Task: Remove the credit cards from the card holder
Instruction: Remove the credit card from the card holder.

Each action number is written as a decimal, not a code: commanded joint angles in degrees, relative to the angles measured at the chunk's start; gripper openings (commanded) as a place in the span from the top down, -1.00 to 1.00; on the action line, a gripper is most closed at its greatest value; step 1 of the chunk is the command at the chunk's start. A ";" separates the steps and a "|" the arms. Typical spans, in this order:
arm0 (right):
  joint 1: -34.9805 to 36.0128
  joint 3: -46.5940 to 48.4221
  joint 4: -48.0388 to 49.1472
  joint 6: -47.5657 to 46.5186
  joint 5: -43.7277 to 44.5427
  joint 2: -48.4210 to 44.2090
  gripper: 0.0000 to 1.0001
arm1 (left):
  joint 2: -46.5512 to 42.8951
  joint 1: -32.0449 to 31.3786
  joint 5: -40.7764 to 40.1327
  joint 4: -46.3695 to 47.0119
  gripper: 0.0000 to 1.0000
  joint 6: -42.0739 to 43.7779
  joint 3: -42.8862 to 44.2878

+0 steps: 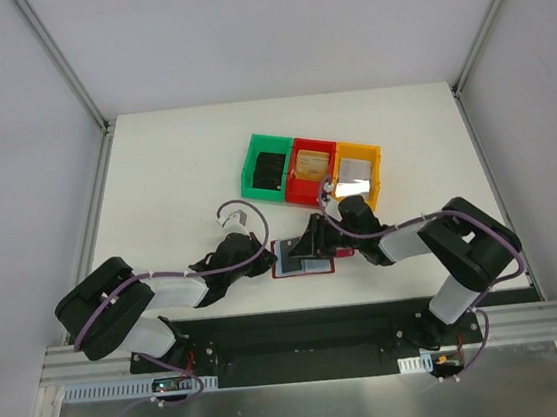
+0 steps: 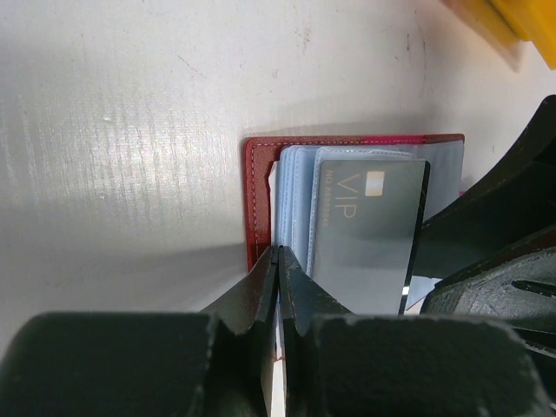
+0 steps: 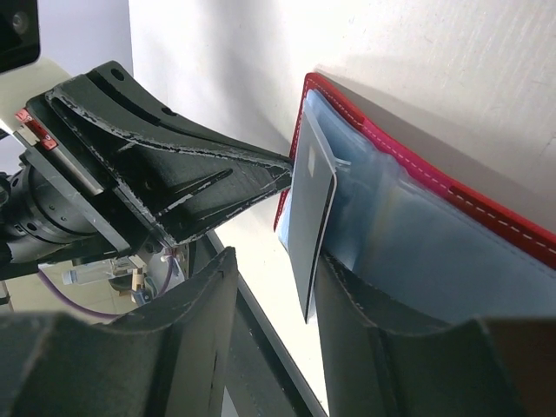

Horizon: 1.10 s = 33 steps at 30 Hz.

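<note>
Left gripper (image 2: 278,256) pinches the wallet (image 2: 254,200) at 9 o'clock, jaws closed. Right gripper (image 3: 276,261) — jaws half parted — straddles the grey card (image 2: 369,234).

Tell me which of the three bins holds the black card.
The green bin, at the left end of the row; the red bin holds a tan-gold card, the orange bin a silvery one.

The card holder (image 2: 257,187) is red with pale stitching and blue-grey see-through pockets, the card (image 2: 369,234) standing out of it is dark grey with pale "VIP" lettering and a small gold chip, and the white table (image 1: 174,170) bears 3 bins: a green bin (image 1: 254,166), a red bin (image 1: 311,141) and an orange bin (image 1: 360,147).
</note>
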 commanded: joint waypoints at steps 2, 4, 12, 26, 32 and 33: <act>-0.58 -0.59 3.90 0.28 -1.64 -2.92 0.17 | 2.29 -0.68 -1.21 -8.10 1.00 0.07 -1.54; -0.66 -0.76 3.90 0.19 -1.64 -3.18 0.17 | 2.29 -0.68 -1.30 -8.19 1.00 0.07 -1.54; -0.93 -0.59 3.90 0.19 -2.42 -3.01 0.17 | 2.29 -0.68 -0.77 -8.10 1.00 0.42 -1.36; -0.31 0.90 4.08 0.72 -3.22 -1.07 0.07 | 5.19 -1.21 6.44 -2.21 1.00 2.53 1.27; -0.14 1.17 4.43 0.98 -3.30 -0.20 0.06 | 5.19 -1.38 8.02 -1.86 1.00 2.44 1.45; -0.05 1.17 4.43 1.07 -3.30 0.07 0.05 | 5.27 -1.38 8.11 -1.86 1.00 2.53 1.45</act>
